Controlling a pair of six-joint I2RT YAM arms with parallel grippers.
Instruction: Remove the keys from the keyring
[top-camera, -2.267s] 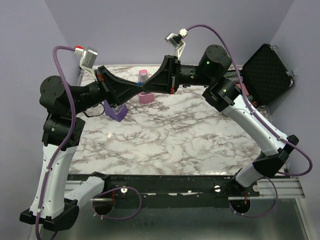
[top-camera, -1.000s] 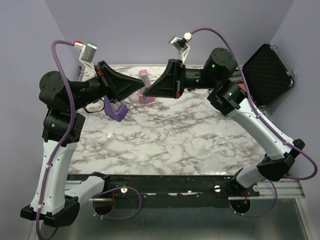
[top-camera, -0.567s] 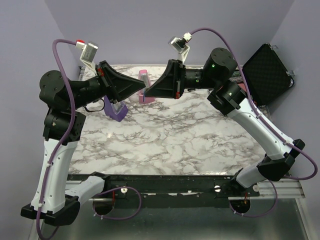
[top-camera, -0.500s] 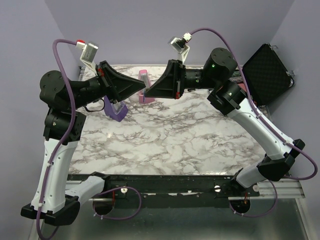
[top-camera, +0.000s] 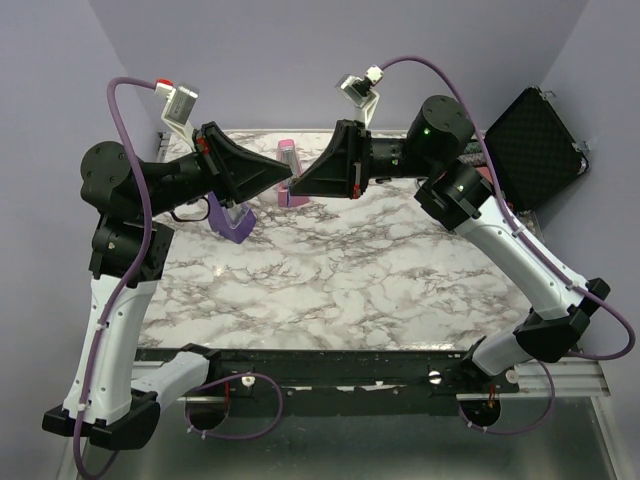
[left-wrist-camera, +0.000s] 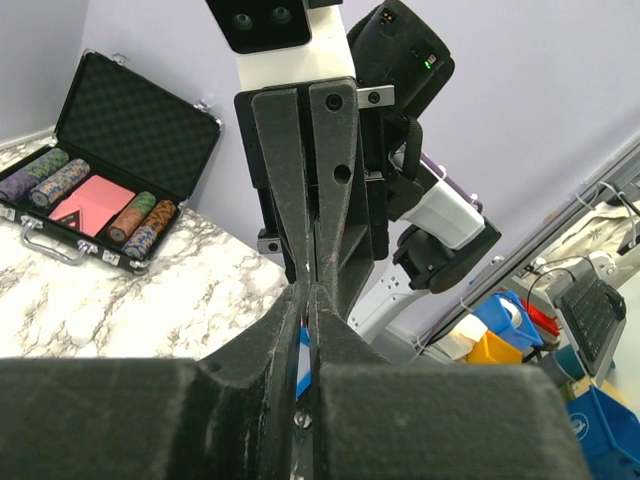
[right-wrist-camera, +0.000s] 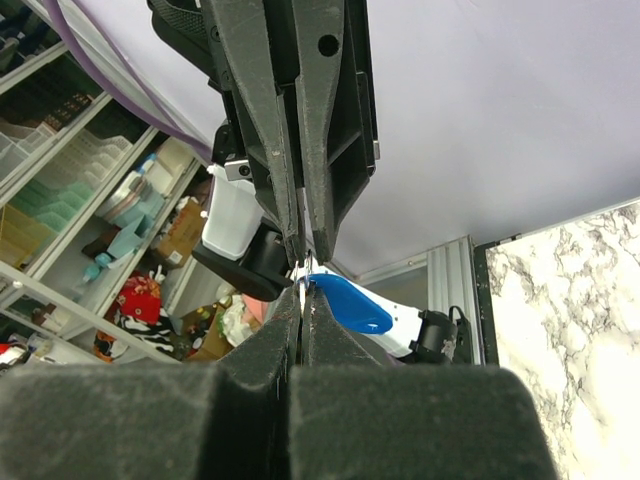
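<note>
While left pincer (left-wrist-camera: 308, 297) and right pincer (right-wrist-camera: 301, 292) pinch the keys (right-wrist-camera: 345, 303), the open case (left-wrist-camera: 140, 110) holds poker chips (left-wrist-camera: 145, 228).

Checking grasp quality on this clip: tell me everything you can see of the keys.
The keys show as a small bright-blue, plastic-looking oblong with a rounded end, held in the air over the far side of the marble table. The left gripper and right gripper meet tip to tip, both shut on the bundle; the left wrist view shows only a blue sliver inside the shut gripper. The oblong sticks out sideways from the pinch point. Any ring or metal blades are hidden.
</note>
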